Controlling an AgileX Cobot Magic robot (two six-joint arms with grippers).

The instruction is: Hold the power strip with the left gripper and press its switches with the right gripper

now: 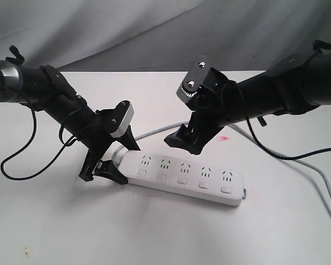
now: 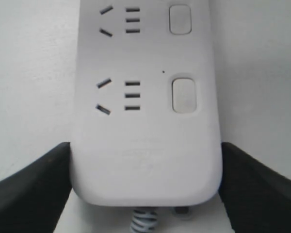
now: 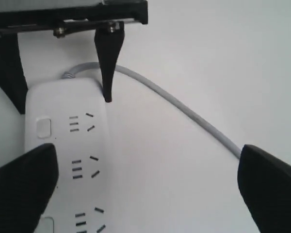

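Observation:
The white power strip [image 1: 185,174] lies flat on the white table, its grey cord [image 1: 154,132] leaving the left end. My left gripper [image 1: 128,164] is shut on that cord end. In the left wrist view its black fingers [image 2: 34,189] press both long sides of the power strip [image 2: 145,160]. The switches [image 1: 182,180] run along the near edge; two show at the left wrist [image 2: 184,95]. My right gripper [image 1: 183,142] hangs open just above the strip's far side, touching nothing. In its own view the right gripper [image 3: 145,194] stands wide over the power strip [image 3: 68,145] and bare table.
The grey cord [image 3: 184,109] curves away behind the strip and off to the right [image 1: 320,171]. A small pink mark [image 1: 224,137] is on the table behind the strip. Grey cloth [image 1: 154,33] hangs at the back. A black cable [image 1: 22,160] loops under the left arm.

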